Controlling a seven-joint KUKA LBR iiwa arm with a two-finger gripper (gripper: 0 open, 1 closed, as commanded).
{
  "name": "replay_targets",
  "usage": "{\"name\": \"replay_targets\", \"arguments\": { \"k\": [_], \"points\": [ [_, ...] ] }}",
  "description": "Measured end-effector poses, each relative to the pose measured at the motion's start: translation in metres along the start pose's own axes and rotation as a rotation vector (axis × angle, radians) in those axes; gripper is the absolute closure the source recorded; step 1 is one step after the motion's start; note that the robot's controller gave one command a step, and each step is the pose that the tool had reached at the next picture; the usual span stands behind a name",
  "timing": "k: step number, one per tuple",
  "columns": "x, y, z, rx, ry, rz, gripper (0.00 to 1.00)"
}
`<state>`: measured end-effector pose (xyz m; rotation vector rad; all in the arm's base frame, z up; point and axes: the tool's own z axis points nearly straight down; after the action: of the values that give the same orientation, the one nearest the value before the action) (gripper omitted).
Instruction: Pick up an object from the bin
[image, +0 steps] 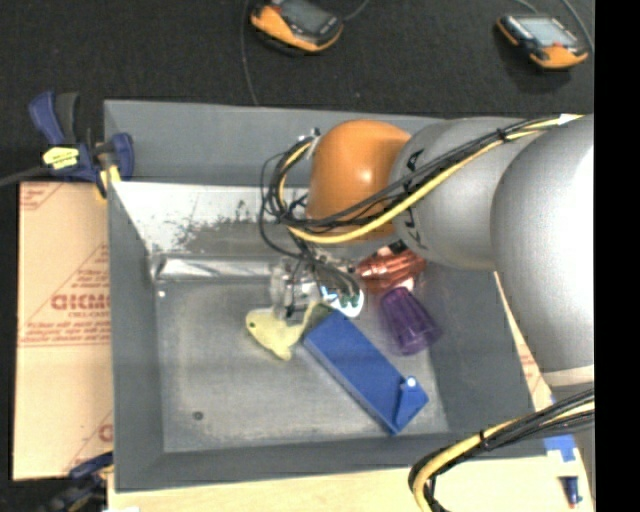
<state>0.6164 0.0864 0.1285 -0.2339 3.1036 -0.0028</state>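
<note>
My gripper is low in the middle of the bin, below the orange wrist cover. Its metal fingers come down onto the upper right part of a pale yellow, soft-looking piece that lies on the bin floor. Just right of the gripper a blue flat wedge-shaped block runs diagonally toward the front right. A small white and teal item lies right beside the fingers at the block's upper end.
A purple translucent cup lies on its side right of the blue block, and a reddish-copper ribbed thing sits behind it under the arm. The arm and its cables cover the bin's right side.
</note>
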Motion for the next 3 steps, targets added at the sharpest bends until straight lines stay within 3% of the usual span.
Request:
{"name": "replay_targets", "arguments": {
  "k": [1, 2, 3],
  "points": [
    [0.008, -0.017, 0.027, -0.003, -0.003, 0.174, 1.00],
    [0.093, 0.027, 0.026, -0.002, -0.003, -0.064, 0.00],
    [0.093, 0.027, 0.026, -0.002, -0.003, -0.064, 0.00]
  ]
}}
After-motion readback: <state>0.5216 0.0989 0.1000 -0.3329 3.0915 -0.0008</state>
